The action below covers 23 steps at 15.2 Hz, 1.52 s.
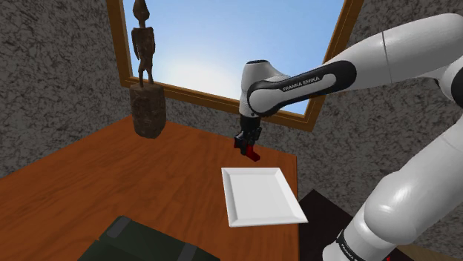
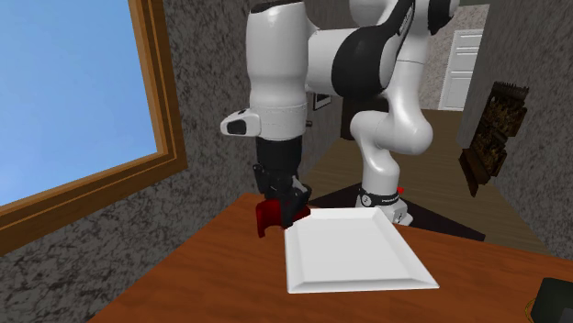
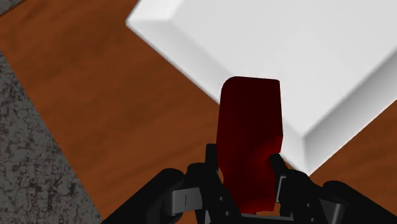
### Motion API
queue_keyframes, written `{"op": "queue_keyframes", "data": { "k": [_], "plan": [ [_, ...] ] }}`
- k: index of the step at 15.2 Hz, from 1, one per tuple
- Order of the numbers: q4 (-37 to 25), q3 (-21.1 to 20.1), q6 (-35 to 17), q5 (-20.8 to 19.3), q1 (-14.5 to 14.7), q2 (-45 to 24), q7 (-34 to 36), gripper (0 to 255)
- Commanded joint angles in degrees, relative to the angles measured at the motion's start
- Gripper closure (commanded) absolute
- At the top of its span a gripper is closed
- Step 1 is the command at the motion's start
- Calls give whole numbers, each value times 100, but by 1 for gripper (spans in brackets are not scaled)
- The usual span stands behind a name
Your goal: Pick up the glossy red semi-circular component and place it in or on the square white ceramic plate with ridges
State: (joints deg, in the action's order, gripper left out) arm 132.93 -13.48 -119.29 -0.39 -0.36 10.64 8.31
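My black gripper [image 1: 251,149] is shut on a dark red curved component [image 1: 254,155], holding it a little above the wooden table near the far edge of the square white plate [image 1: 263,194]. From the second exterior camera, the red component [image 2: 267,217] hangs in the gripper [image 2: 278,213] just beside the plate [image 2: 353,252], near its corner. In the wrist view the red component [image 3: 250,140] is clasped between both fingers [image 3: 210,167], with the plate's raised rim [image 3: 191,48] right beyond it.
A dark wooden figure on a block [image 1: 147,81] stands at the table's back left by the window [image 1: 230,44]. A dark green box [image 1: 141,241] lies at the near edge. The table's right edge [image 1: 297,185] runs close beside the plate.
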Motion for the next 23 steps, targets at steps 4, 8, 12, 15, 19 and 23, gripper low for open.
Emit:
{"op": "queue_keyframes", "data": {
  "k": [4,8,12,15,19,23],
  "plan": [
    [947,-173,6,340,275,970,202,255],
    [1605,-342,129,665,585,1759,413,255],
    [2017,-462,-60,828,749,1984,542,255],
    [2160,-507,-343,836,743,1842,561,255],
    [2332,-569,-733,837,729,1623,592,255],
    [2415,-603,-942,832,718,1494,611,255]
  ]
}}
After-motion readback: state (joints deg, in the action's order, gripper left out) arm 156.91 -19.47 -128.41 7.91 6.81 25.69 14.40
